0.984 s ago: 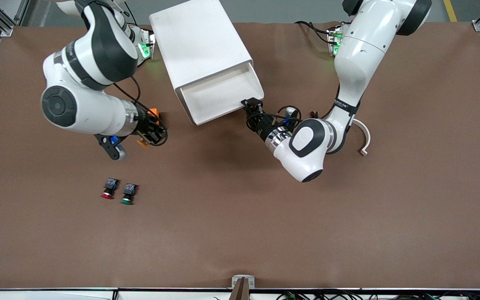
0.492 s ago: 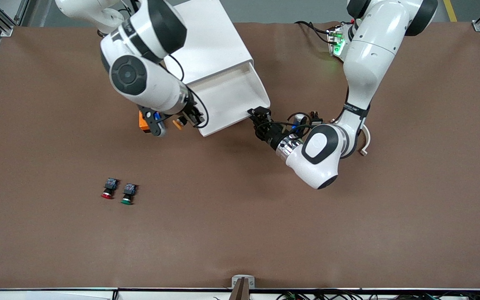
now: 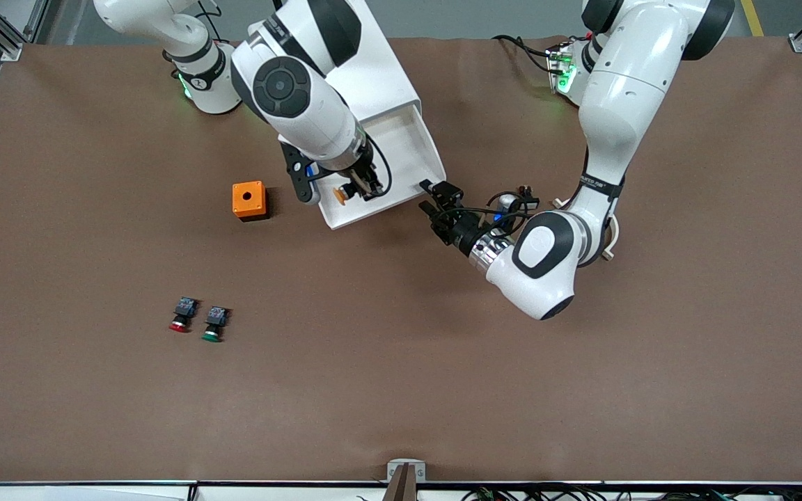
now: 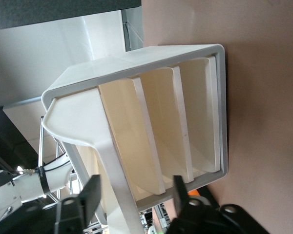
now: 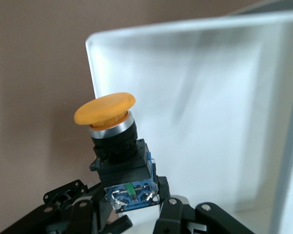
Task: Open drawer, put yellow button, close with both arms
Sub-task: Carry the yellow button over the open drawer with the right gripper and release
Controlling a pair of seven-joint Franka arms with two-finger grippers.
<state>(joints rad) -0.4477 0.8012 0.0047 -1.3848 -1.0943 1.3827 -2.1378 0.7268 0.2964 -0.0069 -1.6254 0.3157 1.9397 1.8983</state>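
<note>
Here, right gripper (image 3: 356,191) jaws clamping yellow button (image 3: 340,194) over drawer (image 3: 401,163) (pulled out), left gripper (image 3: 436,198) jaws parted beside its corner.

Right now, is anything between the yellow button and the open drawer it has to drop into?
Nothing visible. The right gripper holds the yellow button over the drawer, whose tray looks bare under it. The left gripper, open, sits at the drawer's front corner, clear of the drop.

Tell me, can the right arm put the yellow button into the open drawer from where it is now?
Probably yes. The right tool, shut on the yellow button, hangs over the pulled-out drawer, and nothing lies in between. The left tool is beside the drawer's corner.
</note>
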